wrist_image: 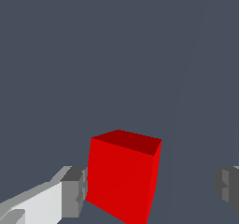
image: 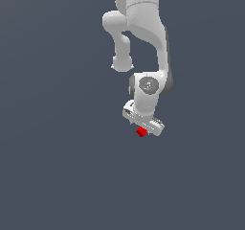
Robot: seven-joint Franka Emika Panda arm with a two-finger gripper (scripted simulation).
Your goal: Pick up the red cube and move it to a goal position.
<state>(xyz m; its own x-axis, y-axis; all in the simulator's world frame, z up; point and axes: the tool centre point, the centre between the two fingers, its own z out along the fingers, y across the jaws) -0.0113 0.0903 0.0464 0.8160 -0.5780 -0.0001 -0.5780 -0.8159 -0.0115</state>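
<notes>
While the red cube [wrist_image: 123,174] sits between the spread fingers [wrist_image: 73,190] of the gripper [image: 142,128], one pad nearly touches its face and the other stands well apart, so the jaws are open and nothing is clamped yet. Judging by this, the hand is lowered to straddle it for a grasp; the cube is flat-shaded, sharp-edged and glossless, the fingers blocky grey on white, the ground plain slate.

Glossy white rounded arm links, dark grey joint caps, white hand [image: 143,126] with grey fingertips [wrist_image: 73,192]
</notes>
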